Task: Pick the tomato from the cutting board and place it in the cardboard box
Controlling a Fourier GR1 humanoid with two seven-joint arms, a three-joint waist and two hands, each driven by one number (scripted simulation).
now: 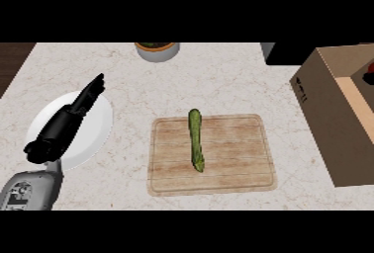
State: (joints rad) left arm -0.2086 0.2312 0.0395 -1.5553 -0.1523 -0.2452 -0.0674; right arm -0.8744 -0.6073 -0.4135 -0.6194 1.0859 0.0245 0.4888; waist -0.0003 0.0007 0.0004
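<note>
At the near left our left hand (82,101) rests with fingers straight, holding nothing, over a white plate (99,133). On the cutting board (234,163) only a green vegetable (195,141) lies. A red shape, perhaps the tomato (369,73), shows inside the cardboard box (329,118); regrasping risks taking the wrong thing. The right hand just shows at the right edge.

Wooden cutting board (241,163) sits mid-counter with a long thin green vegetable (195,140) lying lengthwise on its left half, looks like asparagus or a skinny cucumber, hard to say. No tomato on the board. Left hand (89,94) is over a white plate (99,131) at the left, fingers straight and pointing away. Cardboard box (332,128) is at the right edge, open top, something red and dark just visible inside. A white pot (156,52) with dark contents stands at the far edge of the marble counter (219,79).
</note>
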